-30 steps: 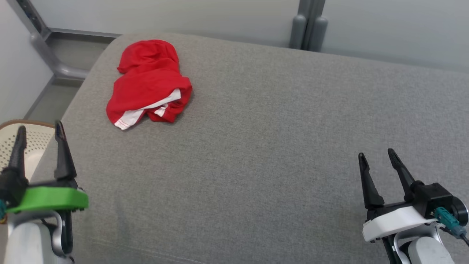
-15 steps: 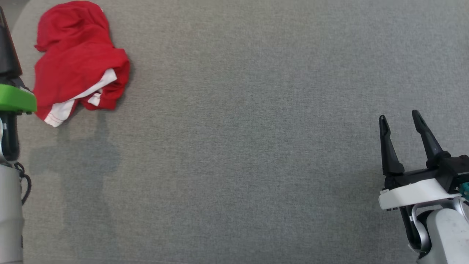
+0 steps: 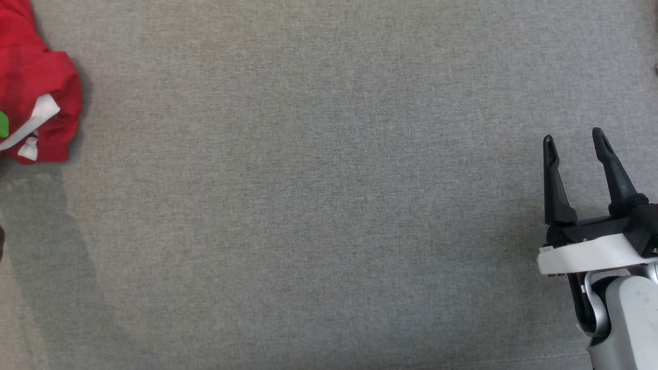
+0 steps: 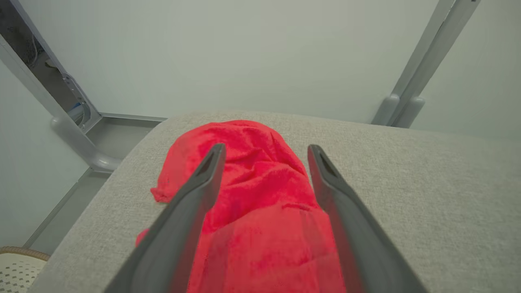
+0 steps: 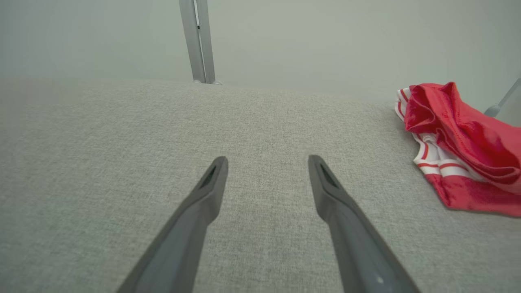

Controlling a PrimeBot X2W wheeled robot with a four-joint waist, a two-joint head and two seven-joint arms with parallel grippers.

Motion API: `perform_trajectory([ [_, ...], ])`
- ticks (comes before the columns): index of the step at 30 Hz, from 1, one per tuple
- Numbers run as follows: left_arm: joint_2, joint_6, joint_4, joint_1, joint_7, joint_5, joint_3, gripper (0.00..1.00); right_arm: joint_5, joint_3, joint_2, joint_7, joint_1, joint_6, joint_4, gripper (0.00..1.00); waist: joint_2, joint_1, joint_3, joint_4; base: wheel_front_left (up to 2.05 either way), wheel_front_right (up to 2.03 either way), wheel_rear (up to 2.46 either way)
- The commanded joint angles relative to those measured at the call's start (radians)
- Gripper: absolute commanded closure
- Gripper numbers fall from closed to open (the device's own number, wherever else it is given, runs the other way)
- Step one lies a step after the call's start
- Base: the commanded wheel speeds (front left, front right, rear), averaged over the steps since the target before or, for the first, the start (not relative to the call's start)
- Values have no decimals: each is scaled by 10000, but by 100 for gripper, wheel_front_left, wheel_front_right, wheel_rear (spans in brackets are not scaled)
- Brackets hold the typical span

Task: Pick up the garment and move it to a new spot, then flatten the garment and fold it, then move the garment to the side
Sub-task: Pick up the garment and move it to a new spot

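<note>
head cam has shifted over the last sec. the whole pic slid, so the red garment [image 3: 38, 110] now sits cut off at the far left edge of the head view, not upper left as before. that's cam motion w/ the body, not the cloth: it looks like the same crumpled heap, white-striped hem poking out, on the grey fabric table [image 3: 318, 205].

real change is the left arm. a sec ago it waited low at the left, now the left pincer [image 4: 266, 147] is out over the garment. means step 1 (pick-up) is in approach, nothing grabbed yet; flatten, fold & move aside all still to do.

left wrist view: fingers spread wide, red mound lying between & under them, tips about over its middle. can't tell if they touch the cloth. prob needs to drop lower & close on a bunched bit.

right pincer [image 3: 573, 135]: spread too, holding nothing, over bare table at the right. garment is well apart from it, far across to its left.
</note>
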Motion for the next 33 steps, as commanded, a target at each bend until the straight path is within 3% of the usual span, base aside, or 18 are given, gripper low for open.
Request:
perform_trajectory([
  [1, 137, -1, 268, -187, 331, -294, -98, 0, -82, -11, 30, -26, -145, -20, -41, 0, -1, -2, 242, -256, 0, 0, 0],
  [6, 305, -1, 976, -267, 1664, -1198, -728, 0, -107, -29, 64, -26, -205, -20, -65, 0, -1, -2, 282, -286, 0, 0, 0],
  [14, 353, 7, 1955, -152, 2697, -2000, -1183, 0, -126, 38, 106, -26, -289, -20, -67, 0, -1, -2, 332, -360, 0, 0, 0],
  [15, 352, 7, 2068, -138, 2756, -2060, -1216, 24, -124, 38, 107, -26, -297, -20, -57, 0, -1, -2, 330, -367, 0, 0, 0],
  [16, 366, 8, 2172, -156, 2775, -2105, -1249, 75, -123, 31, 104, -26, -299, -20, -50, 0, -1, -2, 329, -374, 0, 0, 0],
  [17, 372, 8, 2232, -188, 2748, -2108, -1283, 100, -123, 23, 107, -26, -301, -20, -51, 0, -1, -2, 323, -377, 0, 0, 0],
  [23, 382, 7, 2510, -451, 2485, -2101, -1511, 100, -138, -27, 95, -26, -304, -20, 32, 0, -1, -2, 121, -353, 0, 0, 0],
  [33, 662, 9, 2508, -1054, 767, -1612, -1799, 100, -17, 29, 248, -26, -119, -20, 268, 0, -1, -2, -679, -248, 0, 0, 0],
])
